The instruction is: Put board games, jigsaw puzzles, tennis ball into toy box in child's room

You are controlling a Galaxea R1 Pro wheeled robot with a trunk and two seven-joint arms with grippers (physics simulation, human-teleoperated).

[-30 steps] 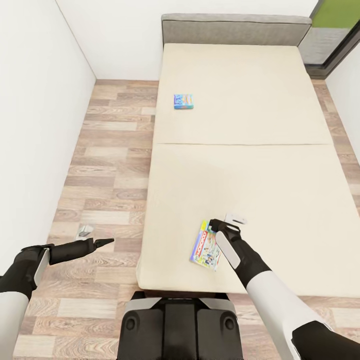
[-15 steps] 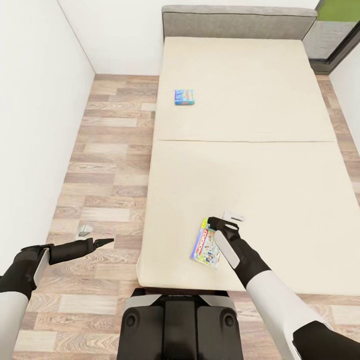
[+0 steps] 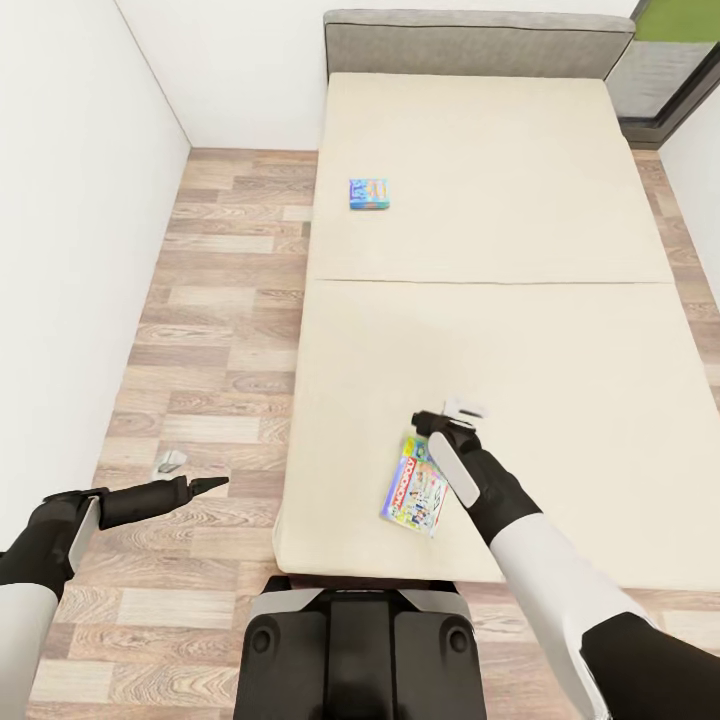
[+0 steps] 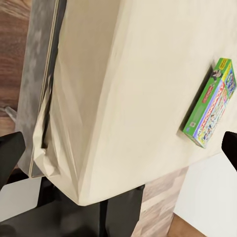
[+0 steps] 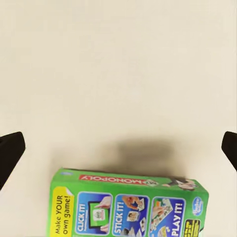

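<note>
From the head view: bed [image 3: 480,200] of two beige mattress halves with grey headboard, standing on wood-plank floor [image 3: 210,330] between white walls. Small blue board game [image 3: 368,193] lying flat on the far half, near the left edge. Large pale-green board game [image 3: 414,490] lying flat on the near half, close to the front edge. Right tool [image 3: 448,412] placed over the mattress just beyond this box, apart from it; fingers look spread. Left tool [image 3: 208,485] out over the floor beside the bed, well apart from both games; open or closed, cannot tell from here.

From the left wrist view: corner of the bed seen from the side, green board game [image 4: 211,102] near its edge. Two dark fingertips [image 4: 10,153] at opposite borders, wide apart, holding nothing.

From the right wrist view: Monopoly box [image 5: 129,202] flat on the mattress. Dark fingertips [image 5: 10,153] far apart at both sides, not touching the box.
</note>
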